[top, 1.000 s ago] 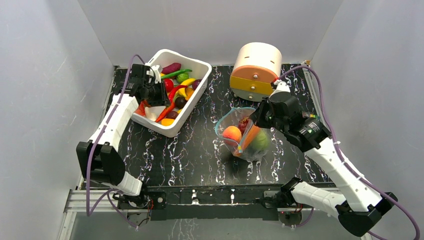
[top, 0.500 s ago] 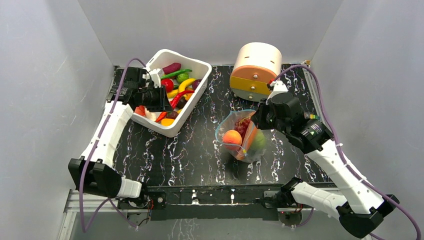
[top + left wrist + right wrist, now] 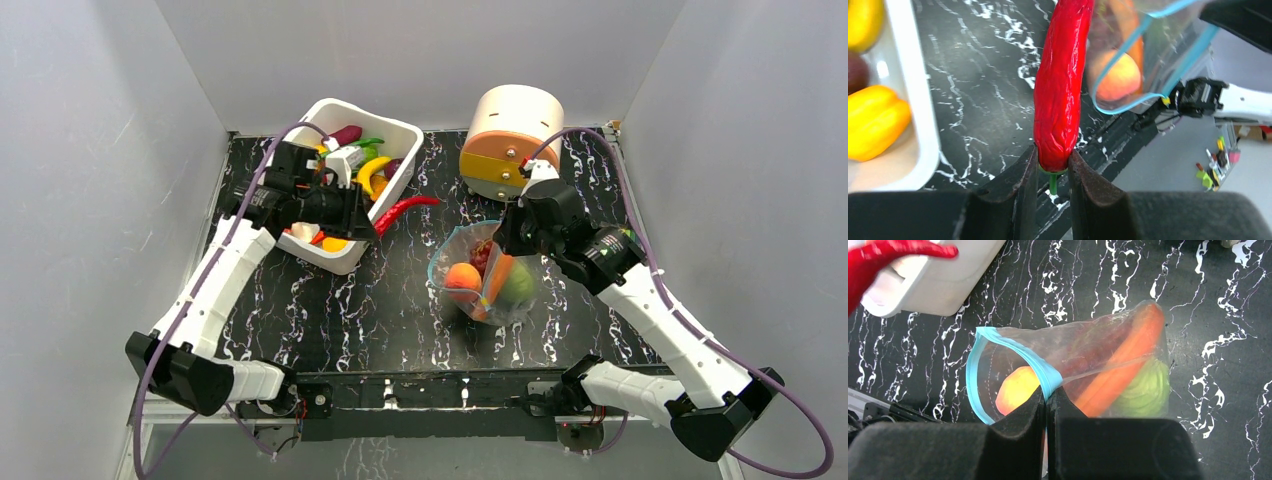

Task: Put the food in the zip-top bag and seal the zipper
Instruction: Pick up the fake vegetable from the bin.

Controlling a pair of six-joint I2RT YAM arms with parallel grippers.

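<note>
Chili (image 3: 1060,85), long and red, is pinched at its green stem end in my left gripper (image 3: 1053,170), whose jaws are closed tight on it. It hangs above the black marbled table (image 3: 330,300), to the left of the zip-top bag (image 3: 1088,340). Its tip points past the back of the bag and stays apart from it. My right gripper (image 3: 1047,396) is clamped shut on the zipper (image 3: 1008,346), holding the blue-teal strip up so the bag's mouth gapes toward the left.

Inside the bag a peach (image 3: 1017,388) lies just behind the mouth and a carrot (image 3: 1130,357) slants along one side. A green cabbage (image 3: 1145,392) rests at the bottom, with dark red grapes (image 3: 484,253) under the upper film. Left of the bag and behind it stands the white bin (image 3: 398,132), holding more toy food. Directly behind the bag sits a round white-and-orange container (image 3: 512,125).
</note>
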